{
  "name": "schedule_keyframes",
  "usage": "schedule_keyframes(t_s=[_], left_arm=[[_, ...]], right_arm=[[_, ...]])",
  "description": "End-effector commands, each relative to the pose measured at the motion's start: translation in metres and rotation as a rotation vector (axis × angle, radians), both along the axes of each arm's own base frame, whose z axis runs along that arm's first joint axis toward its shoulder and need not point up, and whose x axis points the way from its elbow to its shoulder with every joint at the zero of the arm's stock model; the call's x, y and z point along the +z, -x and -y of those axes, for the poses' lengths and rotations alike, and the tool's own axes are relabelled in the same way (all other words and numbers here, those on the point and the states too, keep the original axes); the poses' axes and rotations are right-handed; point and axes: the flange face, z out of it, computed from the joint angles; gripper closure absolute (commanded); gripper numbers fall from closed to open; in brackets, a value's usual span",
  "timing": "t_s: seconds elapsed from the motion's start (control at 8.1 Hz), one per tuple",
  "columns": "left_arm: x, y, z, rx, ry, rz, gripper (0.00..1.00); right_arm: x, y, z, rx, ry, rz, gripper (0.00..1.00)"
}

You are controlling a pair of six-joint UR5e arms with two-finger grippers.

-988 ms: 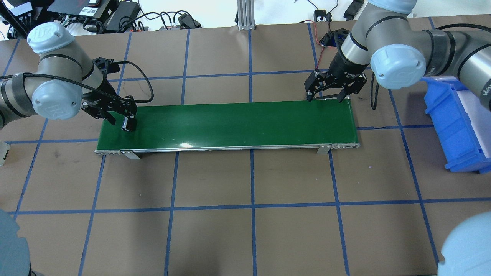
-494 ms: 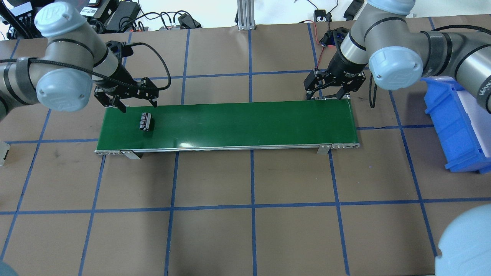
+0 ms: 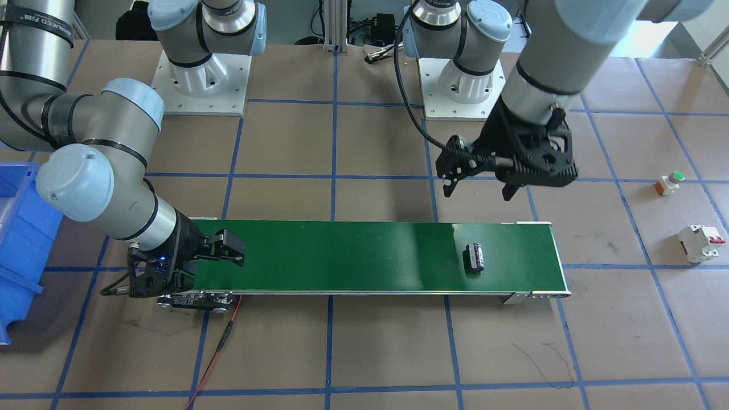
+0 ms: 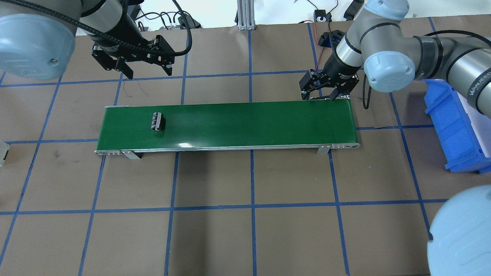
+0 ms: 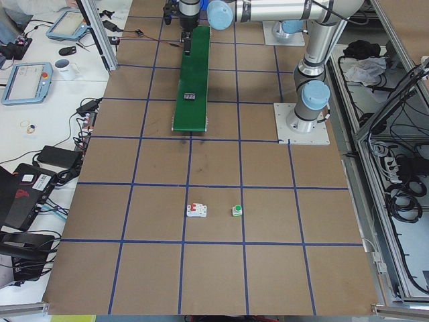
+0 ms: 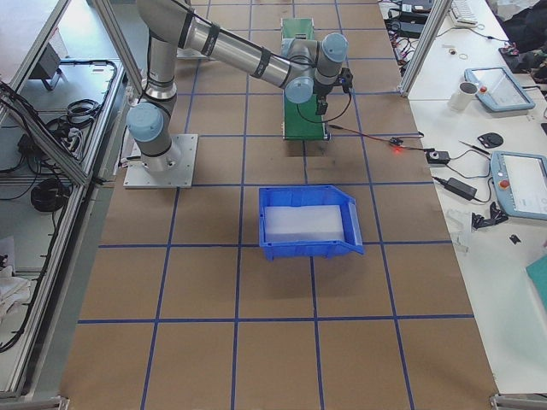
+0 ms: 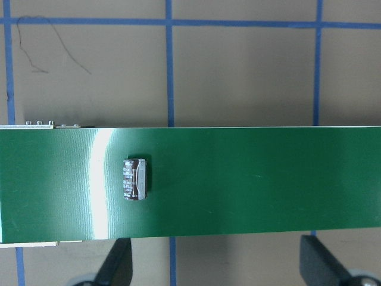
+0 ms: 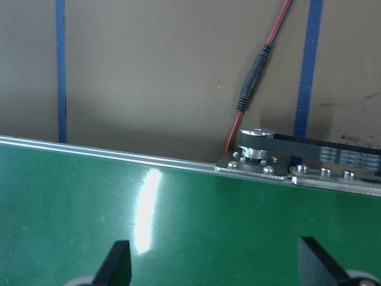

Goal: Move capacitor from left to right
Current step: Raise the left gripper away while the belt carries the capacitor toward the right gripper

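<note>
The capacitor (image 4: 157, 121), a stubby dark cylinder with pale markings, lies on its side near the left end of the green conveyor belt (image 4: 249, 122). It also shows in the front view (image 3: 475, 257) and the left wrist view (image 7: 134, 179). My left gripper (image 4: 149, 72) is open and empty, raised beyond the belt's far edge, apart from the capacitor. My right gripper (image 4: 319, 96) is open and empty, low at the far edge of the belt's right end. In the right wrist view its fingers (image 8: 116, 265) hang over bare belt.
A blue bin (image 4: 456, 126) stands right of the belt. A white circuit breaker (image 3: 700, 243) and a green-capped push button (image 3: 671, 181) lie on the table off the belt's left end. A red wire (image 3: 219, 341) trails from the belt motor.
My left gripper let go of the capacitor, then rose and drew back past the belt's far edge. The capacitor now lies free and has moved a little rightward along the belt. The right gripper barely shifted.
</note>
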Motion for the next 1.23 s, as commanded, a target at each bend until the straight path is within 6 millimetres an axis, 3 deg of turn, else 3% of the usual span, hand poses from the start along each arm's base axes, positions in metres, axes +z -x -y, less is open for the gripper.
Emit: schedule_keyframes(t_s=[0.0, 0.12, 0.25, 0.49, 1.11], left_arm=[[0.051, 0.01, -0.063, -0.037, -0.122, 0.012, 0.0], [0.069, 0.003, -0.067, -0.058, -0.088, 0.075, 0.0], [0.068, -0.003, -0.058, -0.079, -0.088, 0.118, 0.0], [0.074, -0.001, -0.063, -0.085, -0.081, 0.116, 0.0], [0.073, 0.003, -0.063, -0.089, -0.081, 0.081, 0.0]], right_arm=[[-0.013, -0.002, -0.002, -0.013, -0.033, 0.015, 0.0], [-0.031, 0.0, -0.012, -0.014, -0.073, 0.008, 0.0], [-0.031, 0.0, -0.013, -0.026, -0.078, 0.005, 0.0], [-0.029, -0.002, -0.012, -0.104, -0.096, 0.009, 0.0], [-0.028, -0.001, -0.012, -0.112, -0.107, 0.011, 0.0]])
